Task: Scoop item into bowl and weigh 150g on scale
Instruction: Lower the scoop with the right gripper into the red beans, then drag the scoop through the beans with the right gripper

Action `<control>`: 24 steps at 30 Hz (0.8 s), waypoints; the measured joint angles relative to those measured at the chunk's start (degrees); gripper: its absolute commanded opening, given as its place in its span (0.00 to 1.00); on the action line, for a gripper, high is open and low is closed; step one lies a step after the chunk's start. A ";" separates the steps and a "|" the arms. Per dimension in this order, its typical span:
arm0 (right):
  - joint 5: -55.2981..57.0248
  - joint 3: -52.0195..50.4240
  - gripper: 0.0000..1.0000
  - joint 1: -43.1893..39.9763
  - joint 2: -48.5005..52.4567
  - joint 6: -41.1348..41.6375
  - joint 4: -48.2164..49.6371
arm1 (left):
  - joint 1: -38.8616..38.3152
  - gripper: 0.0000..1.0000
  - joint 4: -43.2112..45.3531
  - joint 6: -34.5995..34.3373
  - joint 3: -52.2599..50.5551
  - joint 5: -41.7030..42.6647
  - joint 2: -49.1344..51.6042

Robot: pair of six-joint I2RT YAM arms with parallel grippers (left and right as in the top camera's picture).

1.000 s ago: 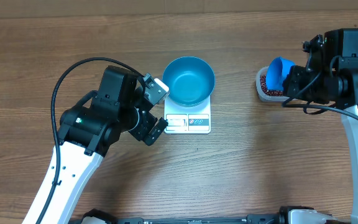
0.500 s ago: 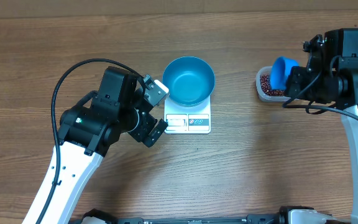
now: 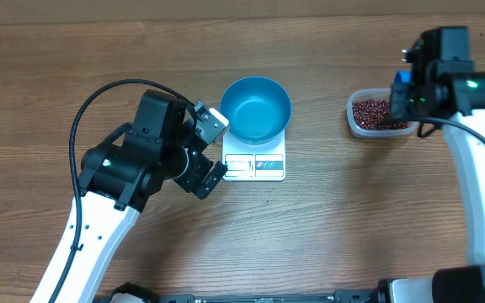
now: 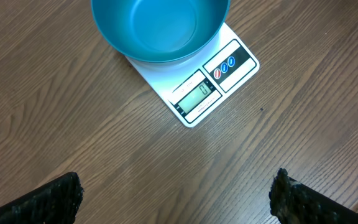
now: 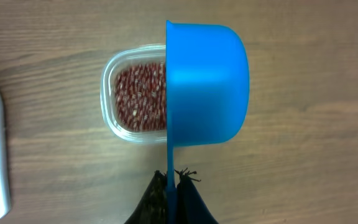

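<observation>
1. The beans (image 5: 140, 96) fill the clear tub (image 5: 110, 118) on the right arm's side. They are well apart from the empty bowl (image 3: 257, 109), which sits on the scale (image 3: 255, 167).
2. The scoop (image 5: 207, 84) hangs over the tub's edge, turned on its side with its mouth facing across the beans. Its handle runs straight back to the right gripper (image 5: 171, 186), which is clamped on it.
3. The right arm is far nearer to the beans. The left gripper (image 3: 217, 148) sits beside the scale, spread wide and empty.

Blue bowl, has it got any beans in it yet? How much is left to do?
Done: the blue bowl sits on the white scale, but it is empty. In hand: the right claw is shut on the blue scoop by its handle, next to the tub of beans. Left: scooping beans, tipping them into the bowl, and reaching the right weight.
</observation>
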 measured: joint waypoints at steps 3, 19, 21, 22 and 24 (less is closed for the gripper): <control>3.80 -0.02 0.04 2.82 1.31 -0.57 2.47 | 0.00 0.99 -0.02 0.00 0.00 0.00 0.00; 14.14 -2.34 0.04 5.27 8.00 -1.09 4.24 | 0.00 1.00 -0.02 0.00 0.00 0.00 0.00; 14.91 -2.34 0.04 5.33 9.20 -1.09 4.55 | 0.00 1.00 -0.02 0.00 0.00 -0.02 0.00; 15.39 -2.34 0.04 5.35 10.03 -1.14 4.48 | 0.00 0.99 -0.02 0.00 0.00 0.00 0.00; 16.09 -2.34 0.04 5.38 11.72 -1.18 4.46 | 0.00 1.00 0.00 -0.02 0.00 0.00 0.00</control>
